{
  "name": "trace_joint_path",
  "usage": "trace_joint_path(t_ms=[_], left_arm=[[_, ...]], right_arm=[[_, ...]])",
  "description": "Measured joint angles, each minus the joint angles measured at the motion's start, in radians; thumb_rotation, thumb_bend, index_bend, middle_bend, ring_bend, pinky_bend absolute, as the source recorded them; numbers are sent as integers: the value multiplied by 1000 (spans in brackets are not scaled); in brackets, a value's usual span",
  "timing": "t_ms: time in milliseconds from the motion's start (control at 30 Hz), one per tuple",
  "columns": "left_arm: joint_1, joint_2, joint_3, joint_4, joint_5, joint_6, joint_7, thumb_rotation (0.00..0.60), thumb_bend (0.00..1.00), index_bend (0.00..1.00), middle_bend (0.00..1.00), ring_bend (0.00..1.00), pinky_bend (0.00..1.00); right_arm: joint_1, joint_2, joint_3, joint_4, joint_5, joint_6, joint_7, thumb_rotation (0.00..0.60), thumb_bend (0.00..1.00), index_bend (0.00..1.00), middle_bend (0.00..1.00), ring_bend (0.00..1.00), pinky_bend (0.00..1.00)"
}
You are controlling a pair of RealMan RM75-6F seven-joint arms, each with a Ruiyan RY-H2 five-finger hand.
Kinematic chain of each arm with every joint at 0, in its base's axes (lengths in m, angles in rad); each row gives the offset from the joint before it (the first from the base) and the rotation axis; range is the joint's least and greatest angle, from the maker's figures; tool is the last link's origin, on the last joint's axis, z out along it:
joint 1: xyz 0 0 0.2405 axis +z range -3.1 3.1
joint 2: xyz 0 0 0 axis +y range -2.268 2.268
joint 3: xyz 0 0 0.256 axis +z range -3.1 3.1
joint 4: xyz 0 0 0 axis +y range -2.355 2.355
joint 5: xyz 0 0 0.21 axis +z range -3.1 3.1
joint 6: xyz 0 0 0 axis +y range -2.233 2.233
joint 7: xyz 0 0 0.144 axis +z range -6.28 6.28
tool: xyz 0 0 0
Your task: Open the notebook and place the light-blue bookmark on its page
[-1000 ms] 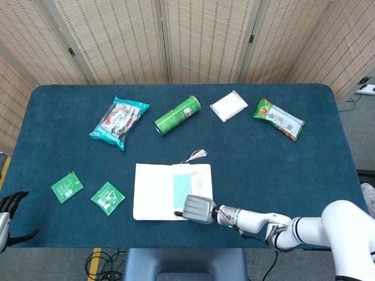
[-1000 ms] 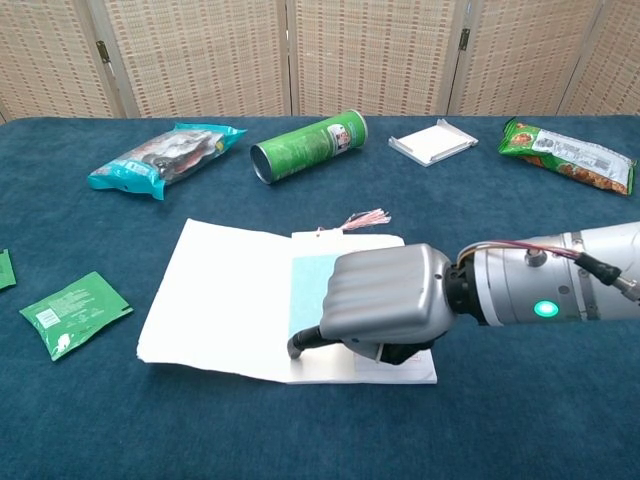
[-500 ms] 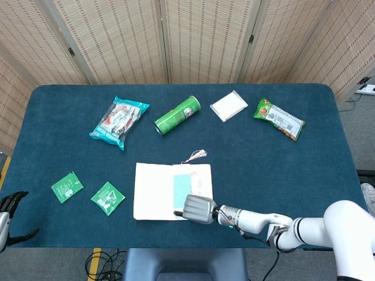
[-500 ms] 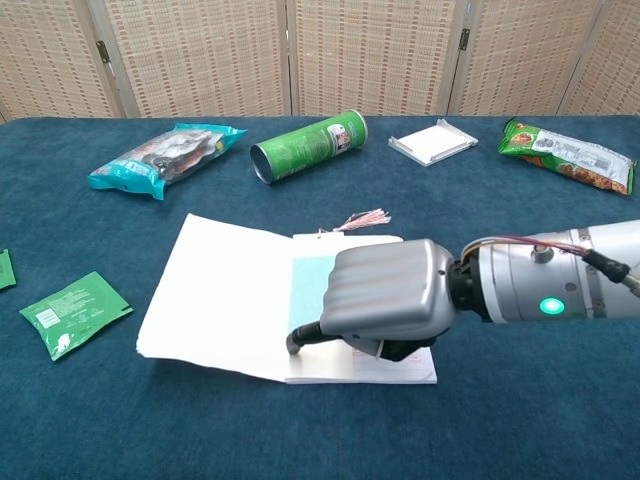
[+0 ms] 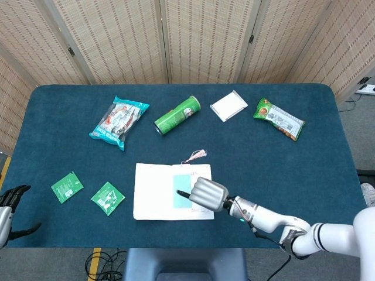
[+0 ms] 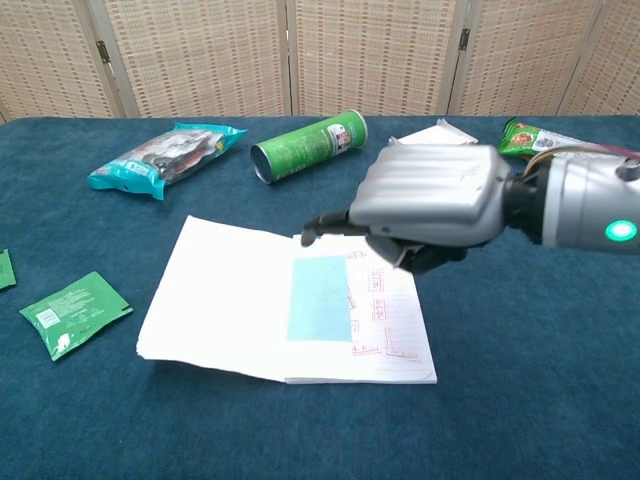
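The notebook [image 5: 153,192] [image 6: 225,292] lies open and flat near the table's front edge. The light-blue bookmark [image 5: 181,191] [image 6: 320,297] lies flat on the right-hand page, beside red printed marks, and its pink tassel [image 5: 197,154] trails past the top edge. My right hand [image 5: 208,194] [image 6: 430,205] hovers above the right page, clear of the bookmark. It holds nothing; one digit points left and the others bend downward. My left hand [image 5: 10,202] shows only in the head view, at the bottom left off the table, fingers apart and empty.
A green chips can [image 5: 177,115] [image 6: 308,146] lies on its side behind the notebook. A light-blue snack bag [image 5: 119,120] sits far left, a white box [image 5: 228,105] and a green snack bag [image 5: 279,119] far right. Two green packets [image 5: 67,187] [image 5: 108,198] lie left of the notebook.
My right hand has lifted off the bookmark's lower end and moved up and away over the page. The bookmark stays flat on the page, now mostly uncovered.
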Motion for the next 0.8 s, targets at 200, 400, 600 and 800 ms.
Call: trace_joint_path(t_ms=[200,400,600,800], left_arm=[[-27,-17,-14,-1,14,-5,14,600,154,157,165,153,229],[-62,-37,-29,-1,25,-27,38,600,154,157,165,152,229],[-91,-57,-39,0,32,-43,68,600,154,158,165,152,229],[-106,-76,-40,3,24,-58,101,600,154,157,165,152,229]], right_arm=[[-124,99,20,-87,87,138,-101,600,356,100,629,671,841],[-250,183,27,-151,148,286,-133,600,289,83,478,490,591],[-387,257,24,-177,196,427,-114,600,234,61,244,192,243],[-503,286,16,-148,247,513,-38,600,112,9,25,2,4]])
